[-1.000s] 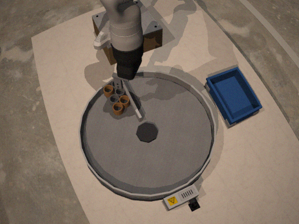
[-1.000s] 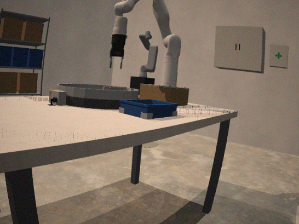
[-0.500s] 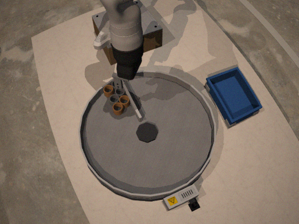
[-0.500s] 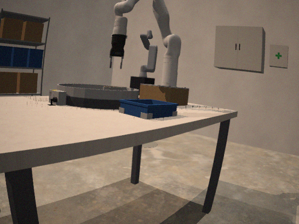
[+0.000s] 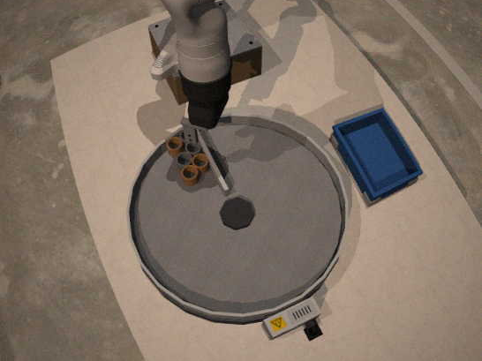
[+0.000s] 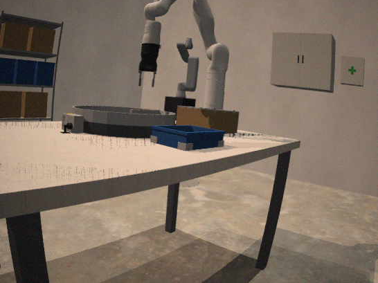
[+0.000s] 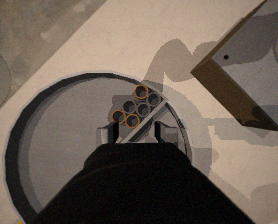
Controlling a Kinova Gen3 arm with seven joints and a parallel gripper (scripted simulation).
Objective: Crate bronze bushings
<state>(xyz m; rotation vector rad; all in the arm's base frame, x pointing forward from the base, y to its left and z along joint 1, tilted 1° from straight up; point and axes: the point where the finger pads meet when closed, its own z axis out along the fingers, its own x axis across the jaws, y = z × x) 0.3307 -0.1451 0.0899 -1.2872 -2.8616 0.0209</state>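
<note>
Bronze bushings [image 5: 190, 181] [image 7: 132, 127] crowd steel bushings [image 5: 184, 164] [image 7: 129, 113] near eleven o'clock on the turning table [image 5: 269, 261] [image 6: 124, 119] [image 7: 65, 130], top view; jaws wide, empty, I should straddle one bronze squarely, avoiding steel.

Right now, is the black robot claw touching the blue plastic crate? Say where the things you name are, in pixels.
Apart. The exterior view shows the black robot claw [image 6: 147, 79] hanging well above the blue plastic crate [image 5: 340, 143] [image 6: 169, 138].
</note>
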